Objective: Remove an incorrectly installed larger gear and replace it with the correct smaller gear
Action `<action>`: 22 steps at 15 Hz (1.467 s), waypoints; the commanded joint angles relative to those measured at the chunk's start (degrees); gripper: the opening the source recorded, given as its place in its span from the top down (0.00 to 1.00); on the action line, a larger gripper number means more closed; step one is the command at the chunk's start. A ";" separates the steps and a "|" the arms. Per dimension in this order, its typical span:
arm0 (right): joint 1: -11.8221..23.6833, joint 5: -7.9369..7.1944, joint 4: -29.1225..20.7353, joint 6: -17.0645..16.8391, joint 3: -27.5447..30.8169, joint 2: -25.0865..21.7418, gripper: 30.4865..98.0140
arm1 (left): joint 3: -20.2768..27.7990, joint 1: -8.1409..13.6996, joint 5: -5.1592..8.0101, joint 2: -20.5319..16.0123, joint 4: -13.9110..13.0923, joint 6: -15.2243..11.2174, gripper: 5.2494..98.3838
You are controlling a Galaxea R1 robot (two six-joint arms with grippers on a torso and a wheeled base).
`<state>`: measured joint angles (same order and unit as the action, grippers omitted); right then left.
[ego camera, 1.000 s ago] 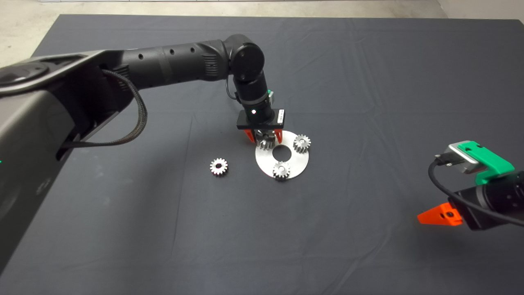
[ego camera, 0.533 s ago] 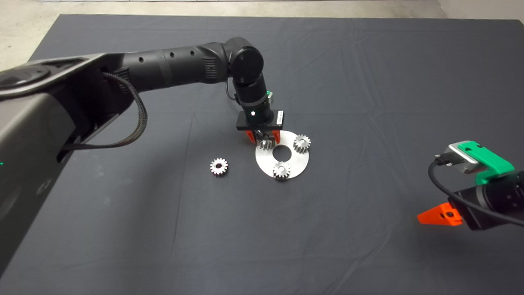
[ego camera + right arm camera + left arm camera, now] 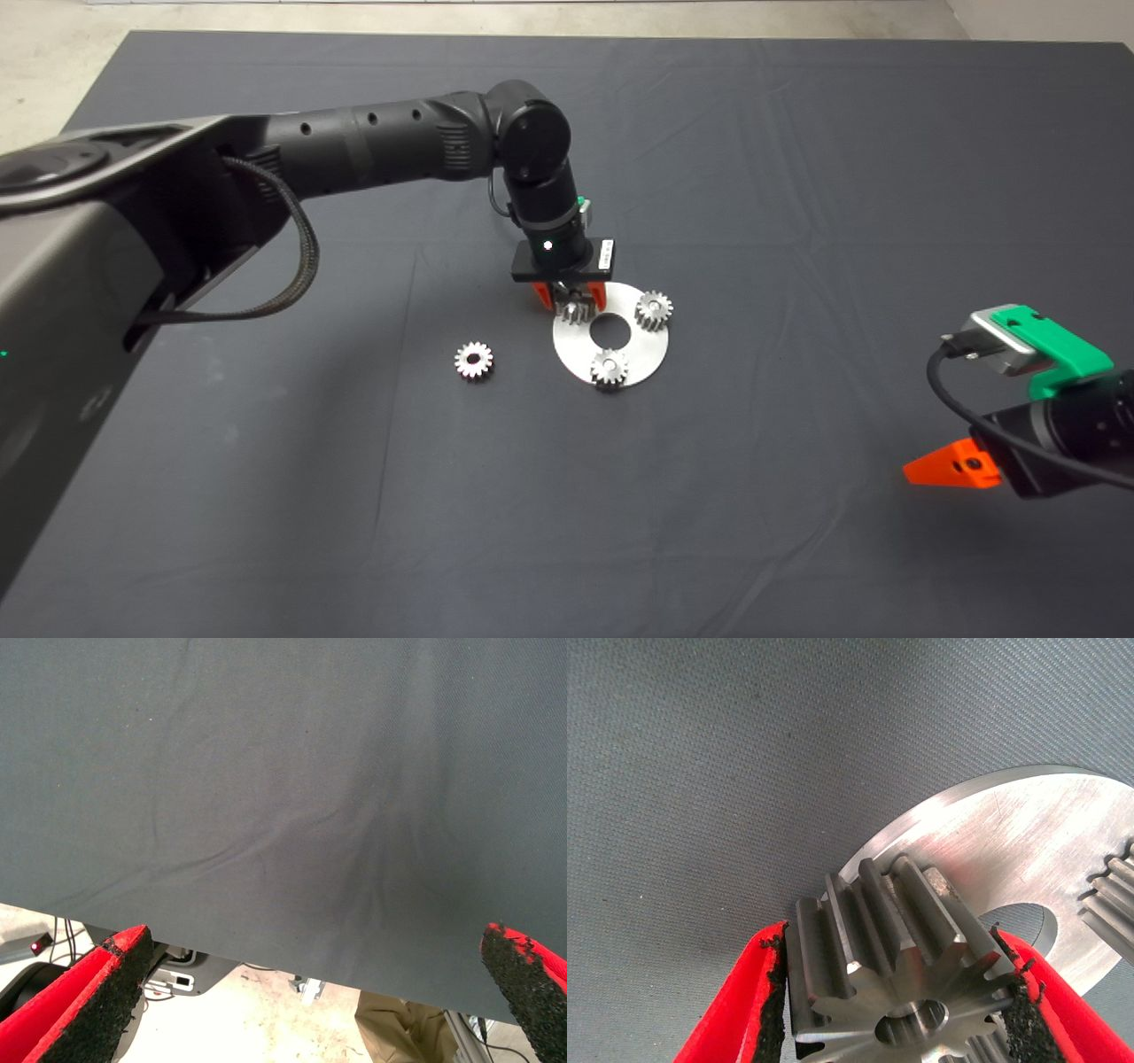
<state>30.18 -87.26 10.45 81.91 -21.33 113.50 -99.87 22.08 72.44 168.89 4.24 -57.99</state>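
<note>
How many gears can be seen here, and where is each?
4. The larger gear sits between the left gripper's fingers at the round plate's edge; two small gears stand on the plate; the smaller gear lies on the mat beside it. None seems hidden.

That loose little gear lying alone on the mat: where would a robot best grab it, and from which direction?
Probably across its toothed rim, coming straight down from above. The smaller gear lies flat on the mat with open space all round, so two fingers could close on opposite sides. The left gripper holds the larger gear the same way; the right gripper waits at the lower right.
</note>
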 commanded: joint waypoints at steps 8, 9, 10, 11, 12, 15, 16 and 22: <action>0.93 0.07 -1.75 -0.08 0.08 -0.07 0.00 | 0.56 1.99 4.42 0.26 -0.41 0.33 0.57; 0.93 0.25 -1.75 -0.08 0.00 -0.07 0.00 | 0.65 3.26 5.36 0.26 -0.83 0.33 0.57; 0.93 0.34 -1.72 -0.08 0.02 0.01 0.00 | 0.65 5.09 6.20 0.26 -1.73 0.33 0.57; 0.93 0.34 -1.66 -0.08 -0.01 0.01 0.00 | 0.74 6.30 6.49 0.26 -2.87 0.33 0.57; 0.93 0.34 -1.68 -0.08 -0.01 0.01 0.00 | 0.66 7.29 6.51 0.26 -3.90 0.33 0.57; 0.93 0.16 -1.67 -0.08 -0.01 -0.07 0.00 | 0.74 8.77 6.93 0.26 -5.74 0.51 0.57; 0.93 0.14 -1.68 -0.08 -0.01 -0.07 0.00 | 0.83 9.11 7.02 0.26 -6.42 0.51 0.57; 0.93 -0.02 -1.75 -0.17 0.08 -0.84 0.00 | 1.00 10.18 13.42 -1.57 -6.70 0.42 0.57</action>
<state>30.18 -87.18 10.45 81.91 -21.33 113.48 -99.32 30.29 79.72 168.88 -1.82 -57.64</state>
